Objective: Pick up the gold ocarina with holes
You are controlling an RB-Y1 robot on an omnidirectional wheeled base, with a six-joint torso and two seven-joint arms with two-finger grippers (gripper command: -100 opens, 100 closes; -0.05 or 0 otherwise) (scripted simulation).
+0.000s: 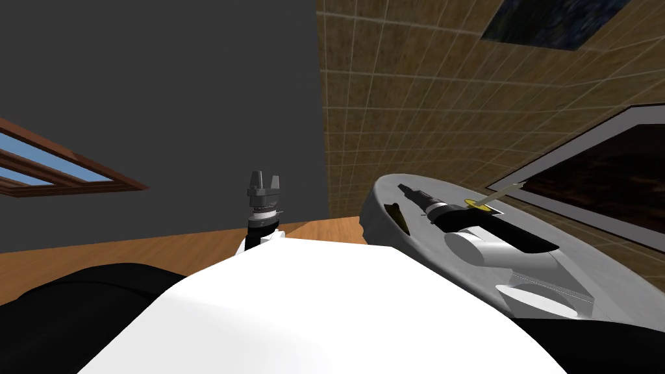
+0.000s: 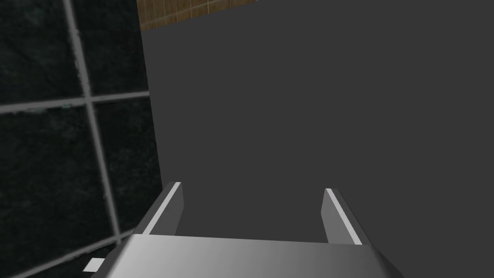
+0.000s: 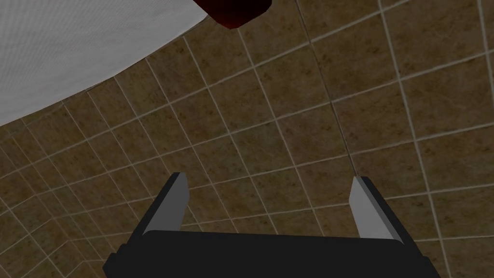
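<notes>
Two grippers stood with their fingers apart and nothing between them. The left gripper (image 1: 264, 176) (image 2: 252, 187) was raised upright above the chest, before a dark grey wall (image 1: 195, 97). The right gripper (image 3: 268, 176) faced a brown tiled wall (image 3: 289, 120), with the curved edge of a white surface (image 3: 58, 48) and a dark red object (image 3: 236, 12) beyond its fingertips.

From the head, the right arm (image 1: 454, 217) lay stretched across a grey round surface (image 1: 584, 266), its dark wrist end pointing towards the tiled wall. A small yellow object (image 1: 478, 206) lay on that grey surface, just beside the arm's dark wrist and on the side nearer a dark framed picture (image 1: 604, 182). A thin pale rod (image 1: 505, 191) slanted away from it. I could not tell whether this yellow object was the ocarina, nor see any holes in it. Neither gripper touched it. Wooden floor (image 1: 130, 250) showed below the grey wall.
</notes>
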